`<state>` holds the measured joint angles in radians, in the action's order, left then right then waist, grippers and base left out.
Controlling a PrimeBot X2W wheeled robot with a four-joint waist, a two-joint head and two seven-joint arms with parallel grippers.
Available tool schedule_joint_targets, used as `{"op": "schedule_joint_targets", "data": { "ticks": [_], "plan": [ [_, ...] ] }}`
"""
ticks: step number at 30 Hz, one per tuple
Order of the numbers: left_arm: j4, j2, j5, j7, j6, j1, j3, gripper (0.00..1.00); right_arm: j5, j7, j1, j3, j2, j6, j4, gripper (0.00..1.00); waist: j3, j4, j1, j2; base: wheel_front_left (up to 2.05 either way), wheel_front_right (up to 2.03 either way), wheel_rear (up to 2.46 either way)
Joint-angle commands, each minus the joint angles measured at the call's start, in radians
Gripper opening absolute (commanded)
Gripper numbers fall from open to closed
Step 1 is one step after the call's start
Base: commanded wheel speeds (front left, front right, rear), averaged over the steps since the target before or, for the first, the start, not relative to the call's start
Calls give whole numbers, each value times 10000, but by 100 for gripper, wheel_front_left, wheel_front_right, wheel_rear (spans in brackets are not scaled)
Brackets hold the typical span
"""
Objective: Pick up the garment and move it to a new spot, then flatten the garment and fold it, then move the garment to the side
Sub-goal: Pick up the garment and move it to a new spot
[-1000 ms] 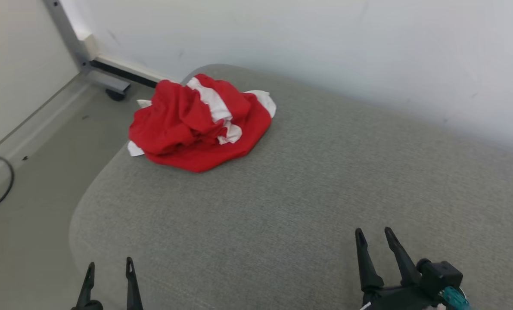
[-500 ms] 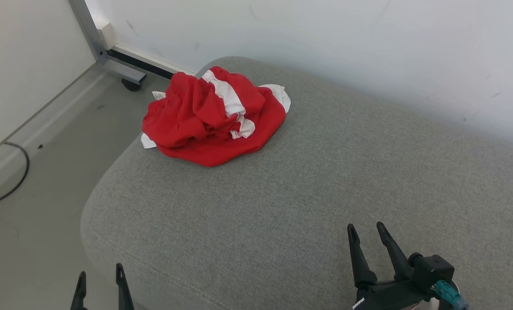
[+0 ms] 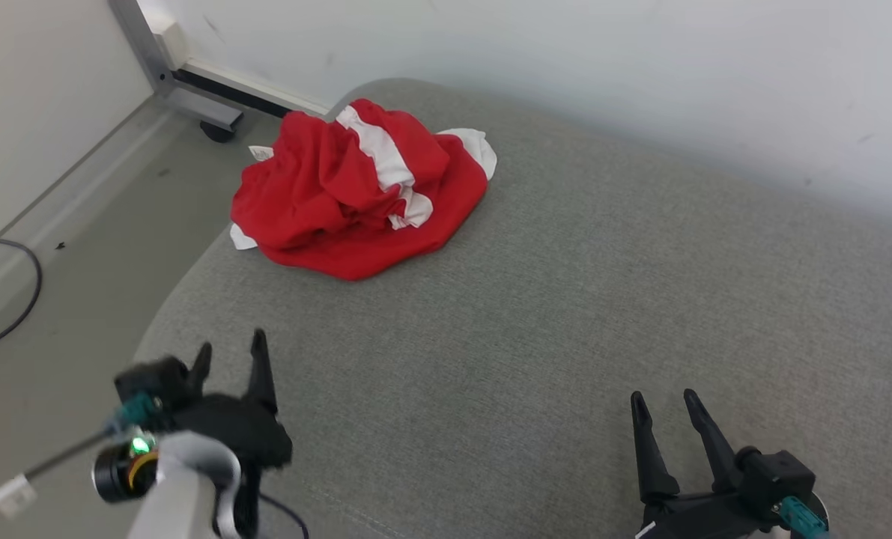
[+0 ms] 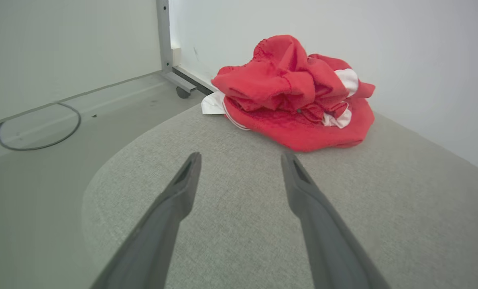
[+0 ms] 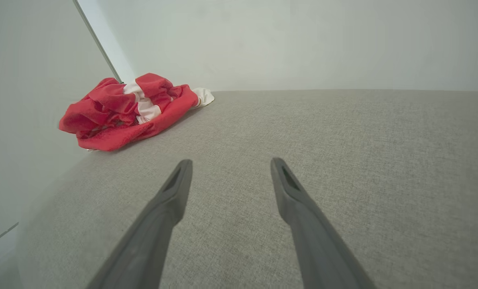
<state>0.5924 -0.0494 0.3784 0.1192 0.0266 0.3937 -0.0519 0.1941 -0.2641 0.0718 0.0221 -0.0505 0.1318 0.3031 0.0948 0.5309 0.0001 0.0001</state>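
The red-and-white garment (image 3: pixel 359 195) lies crumpled in a heap at the far left corner of the grey cushion (image 3: pixel 535 322), close to the white wall (image 3: pixel 565 67) and right at the edge above the floor (image 3: pixel 64 247). The left end effector (image 3: pixel 231 340) is poised over the cushion's near left edge, its fingers spread wide and empty. The right end effector (image 3: pixel 663 395) sits over the near right part, also wide and holding nothing. Both are well apart from the cloth. A dark cable (image 4: pixel 42 148) curls on the floor.

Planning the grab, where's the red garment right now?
In the head view the garment lies crumpled on the cushion, far left corner, ahead of the left gripper.
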Motion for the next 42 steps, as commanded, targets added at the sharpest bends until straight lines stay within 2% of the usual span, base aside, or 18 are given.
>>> {"op": "schedule_joint_targets", "data": {
  "ticks": [1, 5, 10, 15, 20, 27, 28, 29, 30, 42],
  "plan": [
    [146, -23, 166, -91, -16, 299, 109, 100, -99, -7, -11, 58, 13, -21, -71, 100, 307, -364, -1, -1, 0, 0, 0],
    [1347, -333, 565, -492, 23, 1785, 490, 100, -442, -5, 211, 48, -8, -21, -288, 100, 1067, -1336, -1, -1, 0, 0, 0],
    [2401, -1039, 944, -662, 73, 3293, 1002, 100, -757, -5, 451, -6, 2, -21, -617, 100, 2119, -2594, -1, -1, 0, 0, 0],
    [3147, -1666, 1353, -1044, 222, 4374, 1354, 100, -916, -7, 608, -230, 2, -21, -950, 100, 2925, -3521, -1, -1, 0, 0, 0],
    [3745, -2208, 1446, -1575, 215, 5073, 1444, 100, -818, -7, 686, -330, 11, -21, -1167, 100, 3289, -4012, -1, -1, 0, 0, 0],
    [4451, -2596, 1249, -2287, -170, 5363, 1265, 100, -531, -5, 703, -207, 11, -21, -1165, 100, 3249, -4178, -1, -1, 0, 0, 0],
    [4490, -2594, 1262, -2316, -196, 5363, 1238, 49, -483, -5, 684, -181, 12, -21, -1131, 100, 3206, -4170, -1, -1, 0, 0, 0],
    [4503, -2582, 1226, -2306, -217, 5344, 1176, 30, -432, -4, 661, -164, 10, -21, -1086, 100, 3131, -4142, -1, -1, 0, 0, 0],
    [4510, -2601, 1190, -2328, -228, 5310, 1124, 0, -379, -4, 642, -140, 8, -21, -1049, 100, 3066, -4111, -1, -1, 0, 0, 0],
    [3986, -3337, 663, -2249, 54, 5263, 557, 0, 269, -5, 421, 266, 8, -21, -604, 100, 1415, -3518, -1, -1, 0, 0, 0]
  ]
}}
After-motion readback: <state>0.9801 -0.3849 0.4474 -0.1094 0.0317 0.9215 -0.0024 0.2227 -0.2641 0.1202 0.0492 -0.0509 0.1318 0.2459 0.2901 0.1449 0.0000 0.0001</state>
